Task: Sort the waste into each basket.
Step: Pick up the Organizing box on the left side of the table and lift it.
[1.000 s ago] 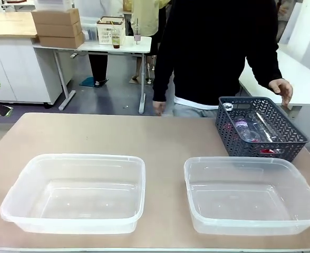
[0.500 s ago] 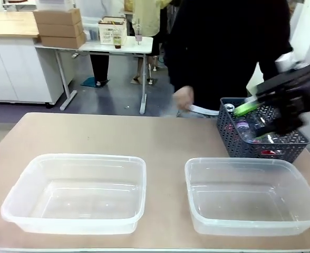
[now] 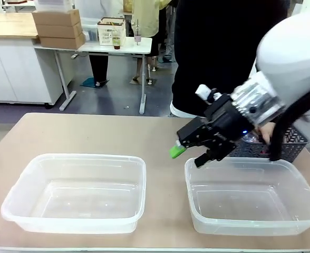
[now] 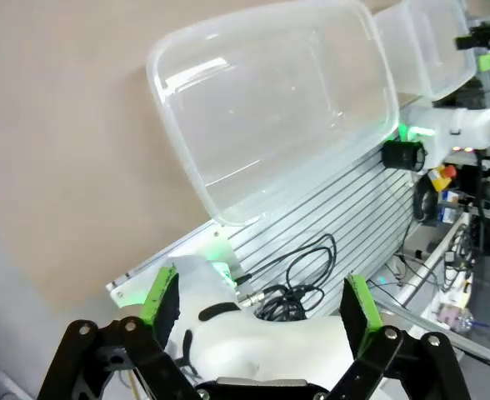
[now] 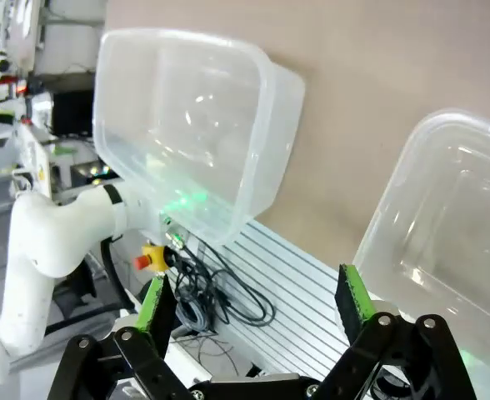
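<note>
Up front, two clear plastic tubs sit side by side on a tan table [image 3: 160,137], the left tub [image 3: 75,192] and the right tub [image 3: 252,195], both holding nothing. Above the left side of the right tub hovers the right gripper [image 3: 189,154], fingers spread wide and holding nothing. Behind its arm, a dark grey lattice basket [image 3: 291,142] is mostly hidden; its contents cannot be made out. Off the table's edge, the left gripper [image 4: 260,307] also hangs spread apart, grasping nothing.
</note>
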Tool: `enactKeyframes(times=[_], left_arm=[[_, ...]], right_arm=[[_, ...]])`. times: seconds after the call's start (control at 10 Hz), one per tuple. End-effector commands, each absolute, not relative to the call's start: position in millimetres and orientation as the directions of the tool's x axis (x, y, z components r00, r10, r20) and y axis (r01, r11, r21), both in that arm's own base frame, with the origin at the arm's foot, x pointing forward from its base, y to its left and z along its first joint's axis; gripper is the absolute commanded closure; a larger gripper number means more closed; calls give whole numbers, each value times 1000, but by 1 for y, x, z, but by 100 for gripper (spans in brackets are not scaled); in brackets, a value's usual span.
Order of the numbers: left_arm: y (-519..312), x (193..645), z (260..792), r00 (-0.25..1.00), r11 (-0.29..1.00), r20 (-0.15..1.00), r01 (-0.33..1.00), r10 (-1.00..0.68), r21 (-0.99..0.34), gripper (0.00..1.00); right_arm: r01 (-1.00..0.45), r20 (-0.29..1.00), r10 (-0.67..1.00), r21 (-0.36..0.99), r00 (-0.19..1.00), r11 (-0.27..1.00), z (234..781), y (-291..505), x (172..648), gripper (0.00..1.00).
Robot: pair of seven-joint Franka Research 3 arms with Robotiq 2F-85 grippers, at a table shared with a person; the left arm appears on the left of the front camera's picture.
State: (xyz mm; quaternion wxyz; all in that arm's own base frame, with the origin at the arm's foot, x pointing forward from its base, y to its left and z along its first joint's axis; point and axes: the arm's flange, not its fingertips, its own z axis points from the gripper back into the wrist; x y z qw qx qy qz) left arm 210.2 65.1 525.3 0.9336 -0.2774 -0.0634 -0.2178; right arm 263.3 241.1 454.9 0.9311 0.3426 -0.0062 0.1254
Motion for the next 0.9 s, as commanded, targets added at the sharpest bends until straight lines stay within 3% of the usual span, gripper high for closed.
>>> enactKeyframes(times=[0.0, 0.2, 0.3, 0.4, 0.5, 0.6, 0.7, 0.8], left_arm=[[41, 227, 519, 912, 793, 198, 409, -358, -452, 0], [0, 243, 481, 933, 850, 104, 356, -344, -387, 0], [-9, 244, 458, 953, 885, 53, 299, -300, -357, 0], [-8, 244, 441, 958, 906, 4, 272, -287, -325, 0], [0, 245, 427, 969, 909, -59, 204, -241, -363, 0], [-1, 269, 500, 944, 876, 66, 324, -323, -358, 0], [-1, 269, 500, 944, 876, 66, 324, -323, -358, 0], [-1, 281, 483, 957, 895, -5, 270, -290, -355, 0]], right_arm=[[-63, -65, 107, 479, 992, 875, 450, 292, 249, 0], [9, -106, 28, 338, 994, 941, 446, 379, 253, 0], [84, -27, -80, 272, 996, 959, 441, 405, 261, 0], [64, 60, -80, 226, 995, 972, 436, 416, 264, 0], [-22, -30, 36, 375, 999, 927, 438, 372, 226, 0], [-22, -30, 36, 375, 999, 927, 438, 372, 226, 0], [-22, -30, 36, 375, 999, 927, 438, 372, 226, 0], [8, -9, -6, 338, 1000, 941, 437, 397, 234, 0]])
